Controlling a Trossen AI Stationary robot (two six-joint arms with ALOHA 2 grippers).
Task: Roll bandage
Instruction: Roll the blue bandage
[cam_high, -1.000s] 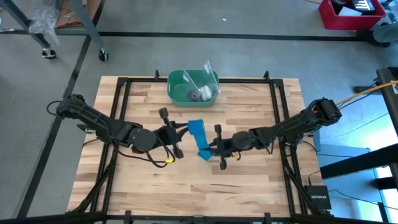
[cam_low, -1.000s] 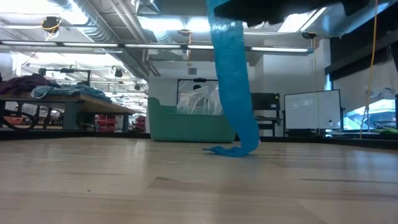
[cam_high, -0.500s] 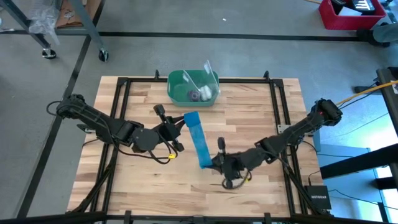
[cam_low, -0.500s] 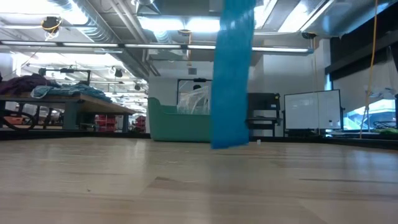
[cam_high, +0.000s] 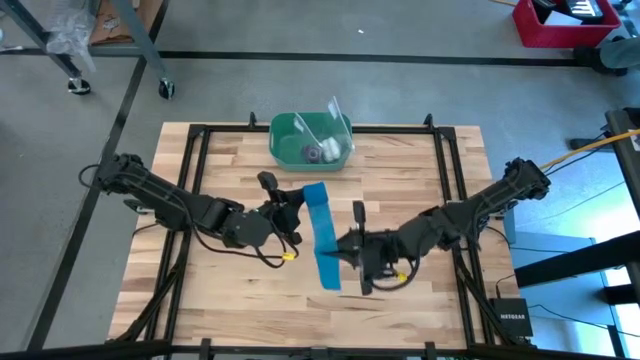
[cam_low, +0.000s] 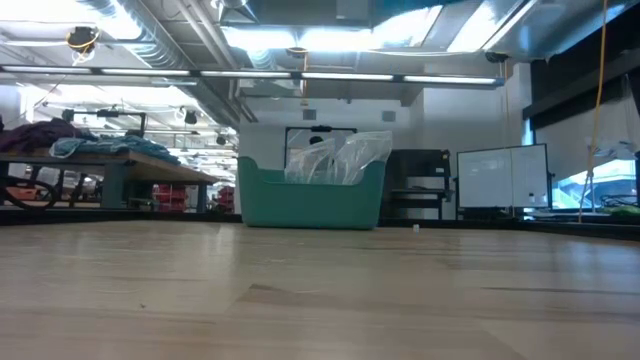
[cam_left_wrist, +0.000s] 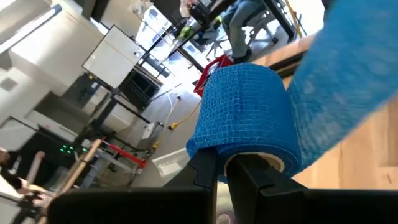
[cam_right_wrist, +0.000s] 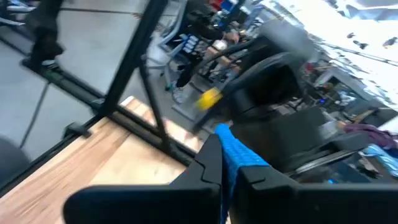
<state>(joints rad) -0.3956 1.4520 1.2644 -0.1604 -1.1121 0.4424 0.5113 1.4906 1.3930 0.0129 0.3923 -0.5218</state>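
Observation:
The bright blue bandage (cam_high: 322, 232) runs as a flat strip from a roll at my left gripper (cam_high: 293, 215) toward the table's near edge, past my right gripper (cam_high: 343, 245). Its free end (cam_high: 329, 278) lies beyond the right gripper. In the left wrist view the roll (cam_left_wrist: 245, 115) sits just above my left gripper (cam_left_wrist: 225, 177), and the strip (cam_left_wrist: 348, 74) leads away from it. My right gripper (cam_right_wrist: 227, 174) is shut on the strip. The low view shows none of the bandage near the table top. My left gripper holds the roll by its end next to the fingers (cam_left_wrist: 214, 155), pinched between the two fingers; a pale core (cam_left_wrist: 267, 163) shows beside one finger. The fingers come level from the table's left. The roll is clear of the table. My right gripper pinches the strip (cam_right_wrist: 229, 149) between its two fingers, part way along its length, short of the free end. The fingers come about level from the table's right and lie across the strip. The strip is lifted clear of the table.
A green bin (cam_high: 311, 141) holding clear plastic and a small dark thing stands at the table's far edge, and it also shows in the low view (cam_low: 310, 197). A dark frame (cam_high: 450, 180) runs round the wooden table top. Bare wood lies on the near side.
The bandage's lower end lay on the table a second ago; it has been lifted clear and has risen out of the low view. The strip now spans farther between the two grippers. My right gripper went toward the near edge, then came back a little.

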